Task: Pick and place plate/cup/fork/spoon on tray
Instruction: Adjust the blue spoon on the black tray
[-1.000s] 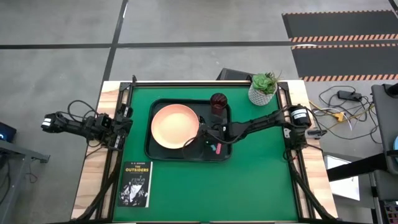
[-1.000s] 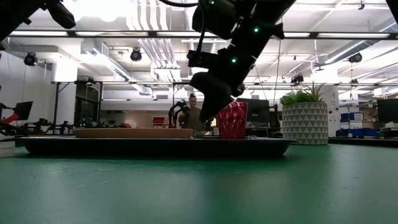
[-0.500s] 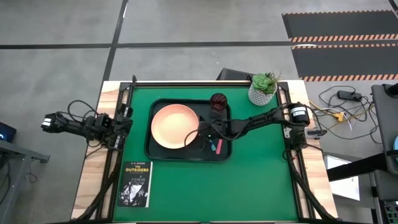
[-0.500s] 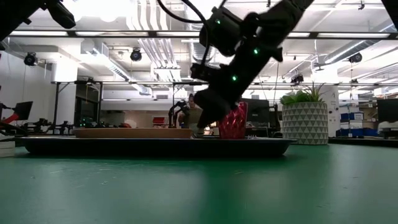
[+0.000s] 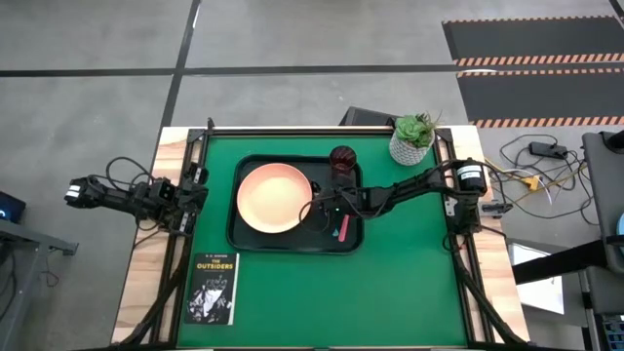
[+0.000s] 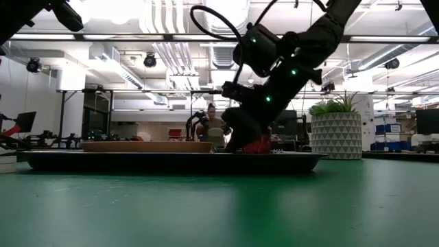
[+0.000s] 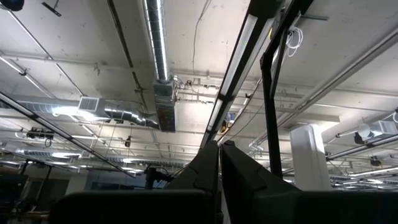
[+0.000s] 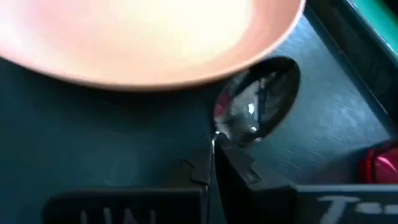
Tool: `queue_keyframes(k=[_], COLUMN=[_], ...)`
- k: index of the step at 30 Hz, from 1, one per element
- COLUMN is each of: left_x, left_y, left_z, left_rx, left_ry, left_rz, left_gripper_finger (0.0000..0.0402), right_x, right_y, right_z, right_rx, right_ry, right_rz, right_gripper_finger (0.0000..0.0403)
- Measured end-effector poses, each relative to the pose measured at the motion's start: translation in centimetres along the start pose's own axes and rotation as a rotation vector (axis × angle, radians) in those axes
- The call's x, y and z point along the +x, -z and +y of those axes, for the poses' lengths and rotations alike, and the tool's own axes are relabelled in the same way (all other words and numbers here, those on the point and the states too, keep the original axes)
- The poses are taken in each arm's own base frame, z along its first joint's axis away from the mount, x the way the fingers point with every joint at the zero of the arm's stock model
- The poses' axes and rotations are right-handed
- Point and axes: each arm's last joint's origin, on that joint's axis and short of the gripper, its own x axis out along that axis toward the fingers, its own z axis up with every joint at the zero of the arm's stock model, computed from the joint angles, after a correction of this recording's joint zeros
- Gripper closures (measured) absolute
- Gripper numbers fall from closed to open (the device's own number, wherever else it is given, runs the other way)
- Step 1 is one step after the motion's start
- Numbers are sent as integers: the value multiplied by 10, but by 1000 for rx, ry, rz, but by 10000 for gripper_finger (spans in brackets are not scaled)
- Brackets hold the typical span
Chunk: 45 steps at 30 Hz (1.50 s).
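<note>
On the tray [image 5: 252, 240], the right gripper [image 5: 318, 207] is reaching low beside the plate's [image 5: 275, 198] right edge, its fingers clenched on the spoon [image 8: 256, 111]; the silver bowl is lying on the tray floor just beside the plate's rim. The cup [image 5: 342, 159] is standing in the tray's far right corner, and the fork [image 5: 342, 228] is lying just right of the gripper. Above the table's left edge, the left gripper [image 7: 220, 163] is waiting, clenched on nothing, pointing at the ceiling.
</note>
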Motion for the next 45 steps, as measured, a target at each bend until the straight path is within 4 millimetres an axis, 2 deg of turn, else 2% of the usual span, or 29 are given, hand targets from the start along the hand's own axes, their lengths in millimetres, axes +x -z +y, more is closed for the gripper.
queue_keyframes(k=[7, 11, 13, 18, 25, 35, 45], left_x=[0, 0, 0, 0, 0, 0, 0], left_y=[0, 0, 0, 1, 1, 1, 0], left_z=[0, 0, 0, 0, 0, 0, 0], left_rx=[0, 0, 0, 1, 1, 3, 1], left_ry=[0, 0, 0, 0, 0, 0, 0], left_rz=[0, 0, 0, 8, 7, 6, 3], left_gripper_finger=[402, 402, 402, 402, 402, 402, 402], right_x=[-7, -11, -12, -11, -7, 4, 4], right_y=[-20, -28, -28, -21, -14, -6, -6], right_z=[6, 11, 11, 6, 11, 14, 14], right_rx=[129, 116, 147, 376, 429, 411, 439], right_ry=[-15, -26, -17, 59, 65, 123, 125], right_rz=[53, 50, 62, 123, 162, 147, 151], right_gripper_finger=[392, 369, 348, 295, 261, 283, 357])
